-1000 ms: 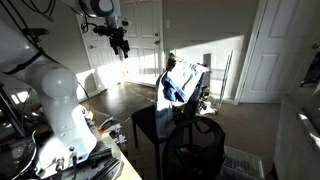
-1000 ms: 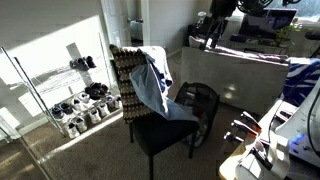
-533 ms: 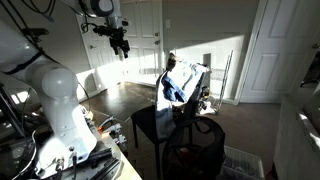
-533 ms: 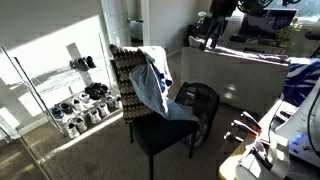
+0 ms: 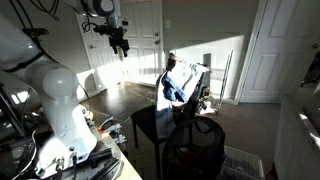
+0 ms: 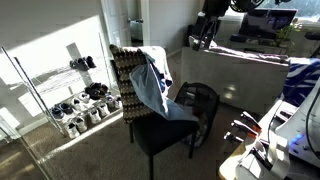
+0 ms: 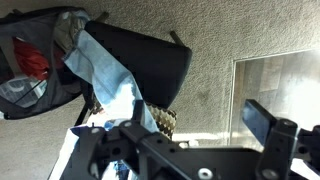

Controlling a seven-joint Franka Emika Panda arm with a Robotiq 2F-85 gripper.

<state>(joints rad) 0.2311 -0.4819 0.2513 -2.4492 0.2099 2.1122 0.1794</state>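
My gripper hangs high in the air, well above the floor and apart from everything; it also shows in an exterior view. In the wrist view the gripper is open with nothing between its jaws; one dark finger shows at the right. Below stands a black chair with a patterned back. A light blue cloth is draped over the chair back and hangs onto the seat, seen also in an exterior view and the wrist view.
A black mesh basket stands beside the chair; it also appears in an exterior view and in the wrist view with something red inside. A wire shoe rack stands by the wall. White doors are behind.
The gripper has shifted slightly to the side. Chair, cloth and basket have not moved.
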